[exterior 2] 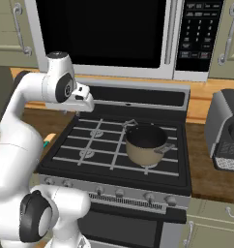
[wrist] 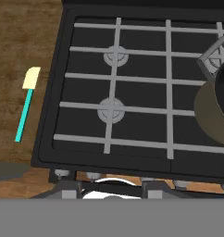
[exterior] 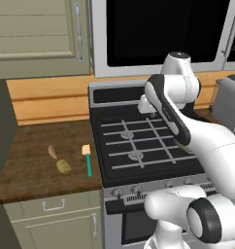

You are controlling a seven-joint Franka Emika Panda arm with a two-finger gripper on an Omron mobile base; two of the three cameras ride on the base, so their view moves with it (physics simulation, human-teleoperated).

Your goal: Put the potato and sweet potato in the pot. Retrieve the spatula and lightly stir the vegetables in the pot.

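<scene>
Wooden counter (exterior: 37,165) left of the stove (exterior: 139,146): potato (exterior: 63,167) nearest the front edge, sweet potato (exterior: 52,151) just behind it and slightly left, close but apart. Spatula (exterior: 87,158) lies flat just right of both, near the stove's edge, cream head pointing away, teal handle toward the front. Pot (exterior 2: 145,143) sits upright on the stove's right front burner, dark inside, nothing visible in it. Gripper (exterior 2: 85,100) hovers above the stove's left rear area, holding nothing; fingers hidden, cannot tell if parted or closed. Coffee machine on the right counter. Microwave (exterior 2: 104,34) above the stove.
</scene>
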